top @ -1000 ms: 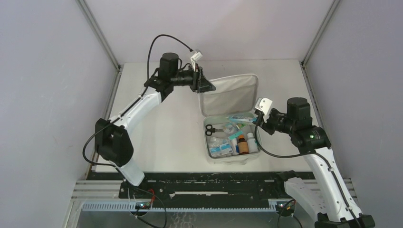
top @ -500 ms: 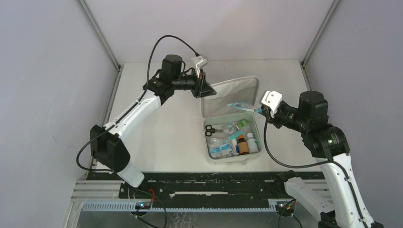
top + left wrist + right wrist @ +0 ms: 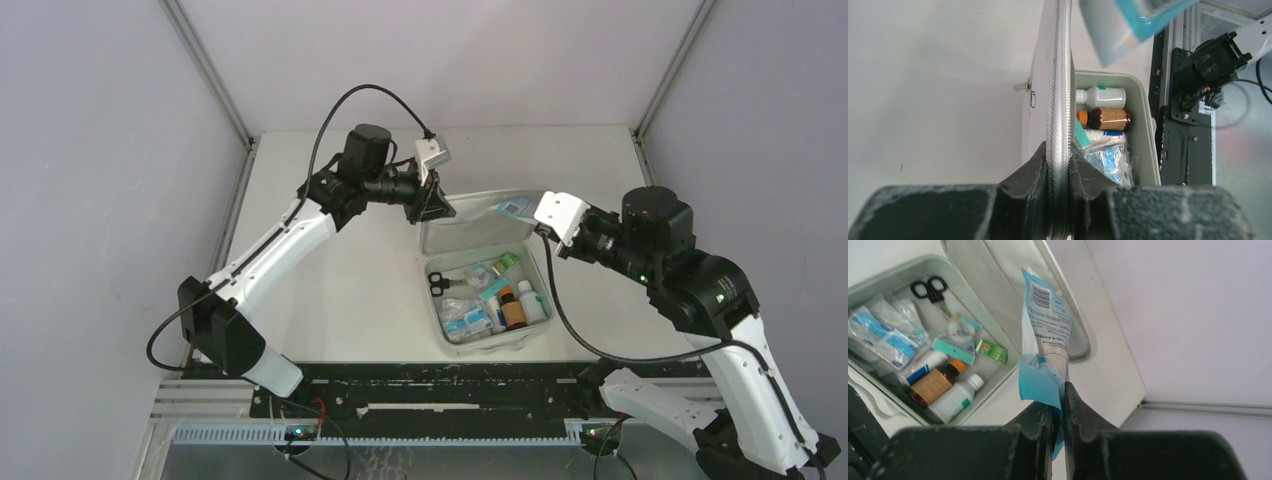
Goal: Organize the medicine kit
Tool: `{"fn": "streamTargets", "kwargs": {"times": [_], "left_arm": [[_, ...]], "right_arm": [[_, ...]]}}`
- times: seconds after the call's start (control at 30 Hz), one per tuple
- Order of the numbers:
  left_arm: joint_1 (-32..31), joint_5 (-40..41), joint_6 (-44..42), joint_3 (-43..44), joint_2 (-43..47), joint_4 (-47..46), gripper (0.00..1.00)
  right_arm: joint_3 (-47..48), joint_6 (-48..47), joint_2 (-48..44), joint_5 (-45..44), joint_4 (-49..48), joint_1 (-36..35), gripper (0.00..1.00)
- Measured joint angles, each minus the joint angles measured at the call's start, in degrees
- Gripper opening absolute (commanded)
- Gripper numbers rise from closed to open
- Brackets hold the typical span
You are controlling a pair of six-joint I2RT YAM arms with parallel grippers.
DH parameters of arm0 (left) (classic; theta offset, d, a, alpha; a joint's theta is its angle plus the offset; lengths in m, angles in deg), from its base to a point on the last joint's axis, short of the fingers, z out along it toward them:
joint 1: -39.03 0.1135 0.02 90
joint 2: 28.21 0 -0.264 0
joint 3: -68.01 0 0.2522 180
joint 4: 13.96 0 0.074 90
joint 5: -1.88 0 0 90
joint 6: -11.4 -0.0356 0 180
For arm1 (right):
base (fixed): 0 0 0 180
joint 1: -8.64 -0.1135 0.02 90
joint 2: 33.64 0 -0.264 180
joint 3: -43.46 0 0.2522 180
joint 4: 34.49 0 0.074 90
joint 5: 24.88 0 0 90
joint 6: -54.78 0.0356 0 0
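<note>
L tool at kit lid

A white counter sits boxed in on three sides by plain, pale grey-lilac walls, with slim metal posts rising at the two back corners. A black rail and a slotted grey cable duct line the near edge. Soft, even light falls across the surface.
</note>
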Motion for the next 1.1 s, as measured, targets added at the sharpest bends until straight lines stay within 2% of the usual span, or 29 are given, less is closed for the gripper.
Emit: {"fn": "streamTargets", "kwargs": {"times": [0.23, 0.67, 1.1], "left_arm": [[-1.07, 0.26, -2.82, 0.0, 0.35, 1.44, 0.07], [-2.91, 0.63, -7.21, 0.0, 0.85, 3.78, 0.07], [-3.19, -0.83, -10.88, 0.0, 1.18, 5.86, 0.06]], "right_arm": [[0.0, -1.57, 4.39, -7.91, 2.6, -3.76, 0.0], [0.9, -1.38, 9.44, -14.34, 3.93, -9.31, 0.0], [1.73, -1.27, 15.78, -14.27, 3.85, -11.91, 0.0]]}}
